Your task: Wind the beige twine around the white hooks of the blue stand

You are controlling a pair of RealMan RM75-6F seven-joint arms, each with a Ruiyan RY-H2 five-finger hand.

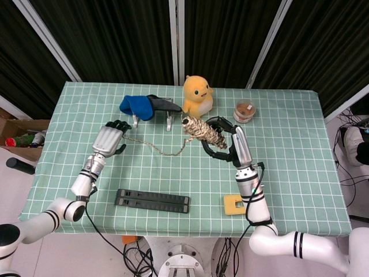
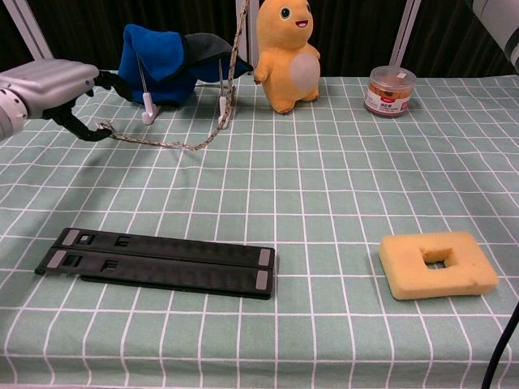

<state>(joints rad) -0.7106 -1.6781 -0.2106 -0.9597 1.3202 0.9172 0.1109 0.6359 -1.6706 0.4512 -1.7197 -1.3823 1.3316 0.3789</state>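
Note:
The blue stand point(image 1: 140, 106) stands at the back of the table, draped in blue and grey cloth, with its white hooks point(image 2: 147, 109) at table level. My right hand point(image 1: 229, 142) holds the beige twine ball point(image 1: 204, 131) in the air, right of the stand. A loose strand of twine point(image 2: 166, 144) runs from the ball down across the table to its free end point(image 2: 101, 126). My left hand point(image 2: 50, 87) hovers at that end with its thumb beside it. Its fingers are spread above and nothing is gripped. The right hand lies out of frame in the chest view.
A yellow duck toy point(image 1: 197, 93) stands right of the stand, and a small jar point(image 1: 245, 111) sits further right. A black bar point(image 2: 158, 260) lies near the front edge. A yellow sponge with a hole point(image 2: 436, 262) lies at the front right.

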